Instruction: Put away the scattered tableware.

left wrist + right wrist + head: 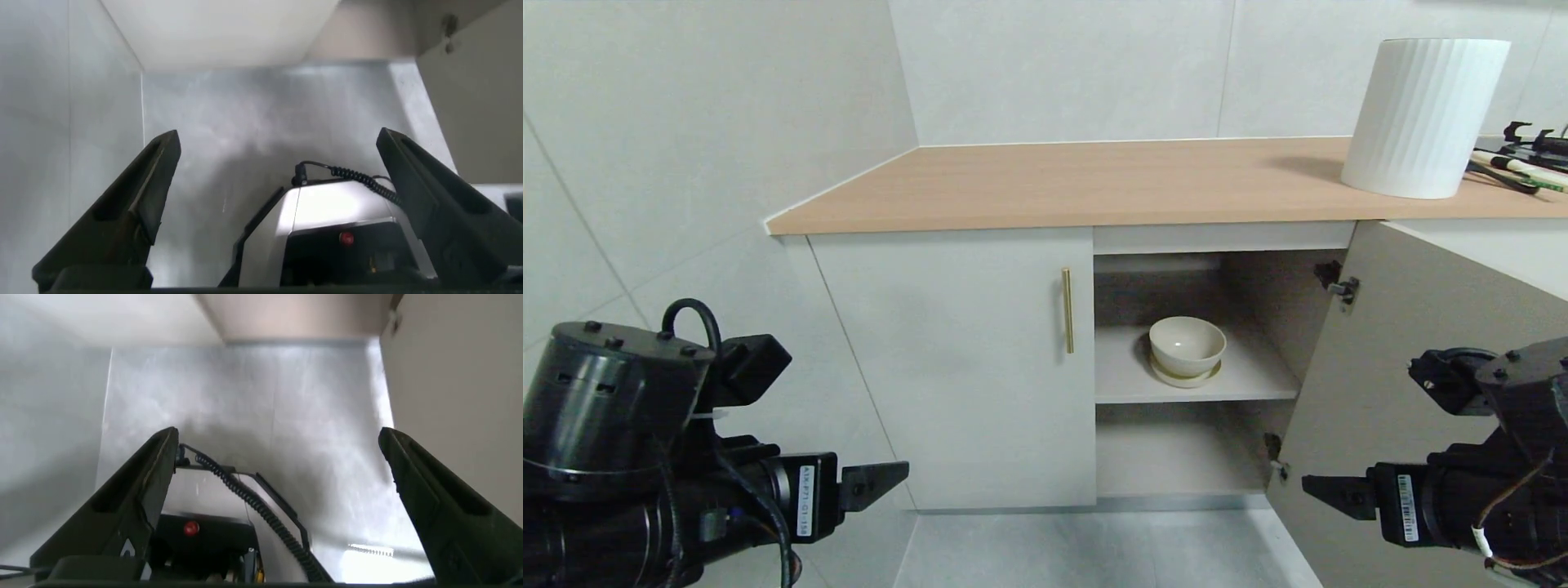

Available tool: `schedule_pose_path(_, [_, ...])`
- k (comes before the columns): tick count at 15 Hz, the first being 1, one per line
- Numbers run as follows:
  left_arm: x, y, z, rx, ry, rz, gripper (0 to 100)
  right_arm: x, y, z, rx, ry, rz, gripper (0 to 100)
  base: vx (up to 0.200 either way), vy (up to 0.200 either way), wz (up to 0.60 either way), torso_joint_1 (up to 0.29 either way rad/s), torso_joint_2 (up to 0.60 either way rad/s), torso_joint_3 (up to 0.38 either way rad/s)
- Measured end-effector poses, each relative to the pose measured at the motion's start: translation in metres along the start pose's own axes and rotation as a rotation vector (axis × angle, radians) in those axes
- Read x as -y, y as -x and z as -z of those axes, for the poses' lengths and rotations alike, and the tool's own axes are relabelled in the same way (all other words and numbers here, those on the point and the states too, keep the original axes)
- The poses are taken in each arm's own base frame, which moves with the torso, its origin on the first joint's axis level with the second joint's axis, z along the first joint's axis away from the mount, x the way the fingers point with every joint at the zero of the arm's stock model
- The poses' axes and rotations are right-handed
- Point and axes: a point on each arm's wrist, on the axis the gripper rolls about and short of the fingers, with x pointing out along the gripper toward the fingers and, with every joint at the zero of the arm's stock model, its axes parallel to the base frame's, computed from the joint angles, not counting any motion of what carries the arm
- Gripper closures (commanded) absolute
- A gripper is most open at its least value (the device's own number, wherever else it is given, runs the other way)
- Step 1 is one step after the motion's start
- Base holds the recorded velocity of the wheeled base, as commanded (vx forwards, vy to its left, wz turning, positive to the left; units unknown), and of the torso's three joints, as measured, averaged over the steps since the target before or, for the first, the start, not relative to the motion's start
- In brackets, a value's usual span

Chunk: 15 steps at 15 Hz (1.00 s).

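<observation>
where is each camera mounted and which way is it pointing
Head view: on the head, facing forward and down at the cabinet, its door open, bowl on a shelf; left gripper and right gripper at the lower corners.
Left wrist view: on the left wrist, looking past its open fingers at the floor.
Right wrist view: on the right wrist, likewise past its open fingers at the floor.
Shared: both wrist views catch floor and the open door.

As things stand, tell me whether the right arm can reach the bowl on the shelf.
Probably yes: the cabinet door stands open, the bowl sits exposed on the shelf, nothing blocks the right end effector.
</observation>
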Motion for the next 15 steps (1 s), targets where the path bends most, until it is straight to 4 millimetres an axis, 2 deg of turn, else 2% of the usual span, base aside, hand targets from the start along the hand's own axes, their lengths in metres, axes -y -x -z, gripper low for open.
schedule_pose_path(4, [0.0007, -0.0006, 0.0003, -0.003, -0.003, 0.001, 0, -0.0001, -0.0006, 0.0007, -0.004, 0.001, 0.001, 0, -0.2, 0.0, 0.0, 0.005, 0.0, 0.007])
schedule_pose_path(15, [0.0014, -0.0015, 0.0017, -0.01, -0.01, 0.003, 0, 0.0028, 0.0027, 0.004, -0.035, 0.017, 0.017, 0, 0.0, 0.0, 0.0, 0.0, 0.0, 0.0])
